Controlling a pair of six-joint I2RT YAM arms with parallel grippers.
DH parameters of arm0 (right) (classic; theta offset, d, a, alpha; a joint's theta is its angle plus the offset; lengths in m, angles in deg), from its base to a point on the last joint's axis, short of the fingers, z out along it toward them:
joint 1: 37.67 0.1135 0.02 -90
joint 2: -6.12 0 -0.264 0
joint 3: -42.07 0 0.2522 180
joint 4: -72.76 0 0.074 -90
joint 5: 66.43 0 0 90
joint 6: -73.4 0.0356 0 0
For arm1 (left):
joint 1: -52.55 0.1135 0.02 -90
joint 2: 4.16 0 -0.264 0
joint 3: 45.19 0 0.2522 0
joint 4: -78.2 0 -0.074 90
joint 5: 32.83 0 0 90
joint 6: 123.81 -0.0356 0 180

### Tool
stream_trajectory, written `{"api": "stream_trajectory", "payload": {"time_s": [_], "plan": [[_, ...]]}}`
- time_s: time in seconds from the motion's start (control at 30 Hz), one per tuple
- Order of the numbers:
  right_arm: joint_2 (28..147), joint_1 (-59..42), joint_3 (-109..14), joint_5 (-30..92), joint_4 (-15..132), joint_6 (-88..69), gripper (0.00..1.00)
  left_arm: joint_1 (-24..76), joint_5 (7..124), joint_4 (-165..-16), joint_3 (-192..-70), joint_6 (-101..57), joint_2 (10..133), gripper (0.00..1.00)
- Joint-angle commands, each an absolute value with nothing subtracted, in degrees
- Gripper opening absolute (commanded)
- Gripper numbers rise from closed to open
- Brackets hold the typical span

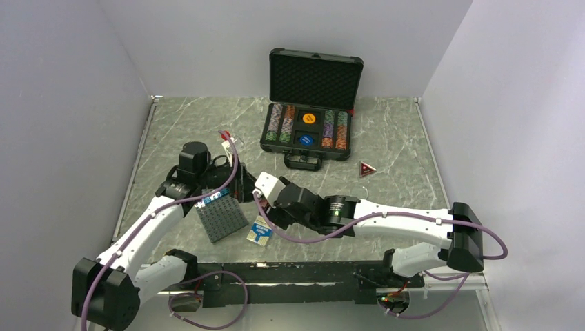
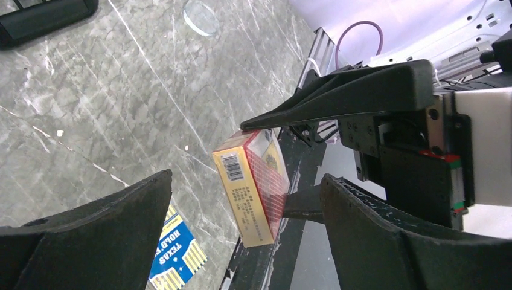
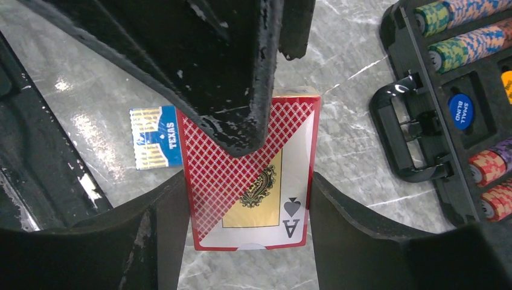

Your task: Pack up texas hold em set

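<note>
The card deck (image 3: 247, 187) was held off the bench (image 1: 400, 145), pinched by its sides between the right fingers (image 3: 362, 241), near the front and well apart from the open case (image 1: 307, 127). The left fingers (image 2: 90, 235) were spread wide and empty, with one set across the deck's red face; whether it touched could not be told. A handover was judged likely. Were the right hold loosened before the left fingers were shut, the deck could be dropped near the blue card (image 1: 261, 232), or twisted out by an off-centre squeeze.
</note>
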State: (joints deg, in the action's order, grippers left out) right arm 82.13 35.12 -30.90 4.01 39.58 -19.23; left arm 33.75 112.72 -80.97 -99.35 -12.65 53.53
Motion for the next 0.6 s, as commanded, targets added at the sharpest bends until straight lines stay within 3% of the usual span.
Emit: {"api": "stream_trajectory", "payload": {"time_s": [0.0,0.57], "plan": [[80.45,36.34,-33.93,-0.17,44.61,-21.55,0.00,33.44,113.96,-81.17,-100.43,-12.96,54.68,0.94],[81.02,37.47,-35.50,-2.72,45.64,-25.31,0.00,30.67,119.81,-81.82,-100.68,-12.07,59.15,0.49]]}}
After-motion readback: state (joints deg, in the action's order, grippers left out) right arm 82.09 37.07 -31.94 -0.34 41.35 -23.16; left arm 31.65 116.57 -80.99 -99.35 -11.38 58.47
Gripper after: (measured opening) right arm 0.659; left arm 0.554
